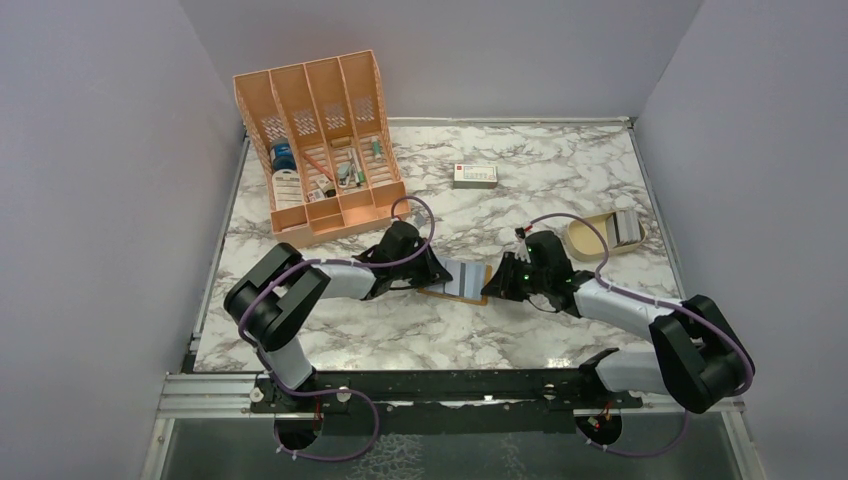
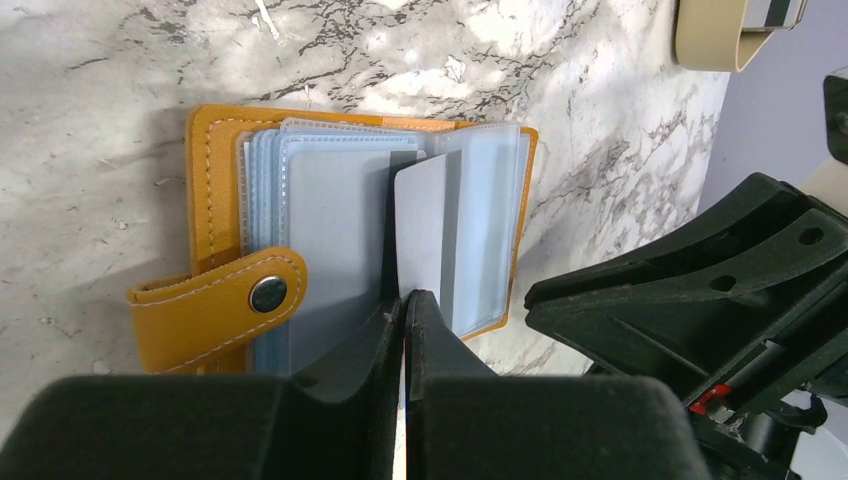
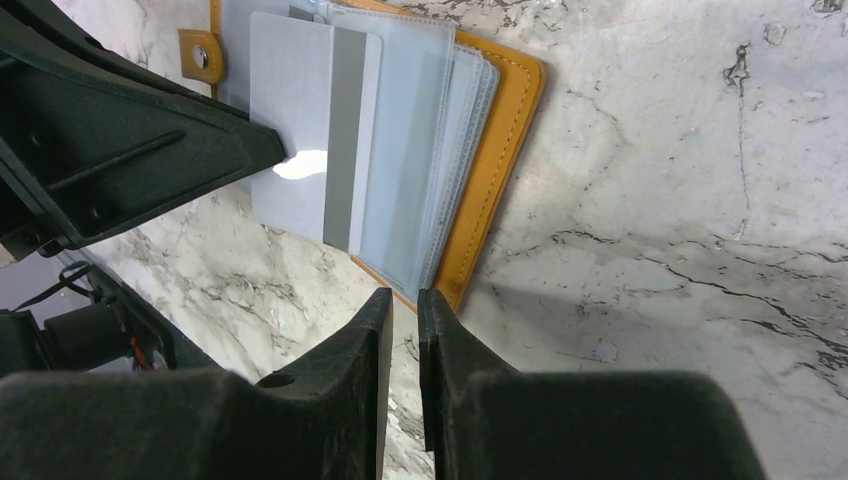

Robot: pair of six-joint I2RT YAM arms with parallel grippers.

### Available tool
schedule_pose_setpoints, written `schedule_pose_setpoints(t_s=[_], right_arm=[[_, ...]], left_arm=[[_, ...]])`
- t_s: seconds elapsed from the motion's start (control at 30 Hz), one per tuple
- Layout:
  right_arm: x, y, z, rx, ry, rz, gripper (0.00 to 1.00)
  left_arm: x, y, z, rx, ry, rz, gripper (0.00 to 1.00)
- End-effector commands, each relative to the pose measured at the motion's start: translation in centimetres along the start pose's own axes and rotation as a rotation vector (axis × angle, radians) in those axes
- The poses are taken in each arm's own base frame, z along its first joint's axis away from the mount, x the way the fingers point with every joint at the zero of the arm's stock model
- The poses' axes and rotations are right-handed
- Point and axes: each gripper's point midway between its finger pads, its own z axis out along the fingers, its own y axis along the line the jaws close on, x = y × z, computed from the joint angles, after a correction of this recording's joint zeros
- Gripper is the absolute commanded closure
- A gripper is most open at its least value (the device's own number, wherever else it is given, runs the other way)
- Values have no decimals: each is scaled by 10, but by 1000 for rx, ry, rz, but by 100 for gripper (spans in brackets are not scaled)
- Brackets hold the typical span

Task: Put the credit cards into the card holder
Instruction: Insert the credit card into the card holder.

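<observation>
Two arms low, L fingers (image 2: 405,300) pinching card (image 2: 420,225)

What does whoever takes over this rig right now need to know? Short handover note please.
Left gripper: shut on a credit card, held over the open card holder, not visibly seated in a sleeve.
Right gripper: nearly shut, holding nothing, just off the holder's near edge.
Card holder: open flat on the table between the arms, strap with stud folded out.
More cards sit in the tan dish at the right.
Done: one card brought to the holder.
Left: slide it into a pocket, then fetch the dish cards.
</observation>
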Motion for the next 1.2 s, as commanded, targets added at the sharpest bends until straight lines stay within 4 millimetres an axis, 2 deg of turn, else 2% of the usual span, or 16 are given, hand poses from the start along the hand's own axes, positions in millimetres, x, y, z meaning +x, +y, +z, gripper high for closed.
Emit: schedule_pose_setpoints(t_s=[0.0, 0.23, 0.43, 0.47, 1.17], right_arm=[[-3, 10, 1, -35, 2, 1, 83], [-6, 10, 9, -32, 13, 1, 83], [1, 3, 13, -21, 36, 17, 84], [3, 2, 14, -20, 40, 20, 84], [8, 1, 15, -27, 52, 28, 85]], left_arm=[[-4, 20, -4, -75, -40, -3, 96], [-3, 21, -2, -71, -30, -4, 96], [-2, 19, -1, -60, -28, -3, 96], [0, 24, 2, -71, -16, -7, 96], [8, 25, 9, -49, 12, -22, 95]])
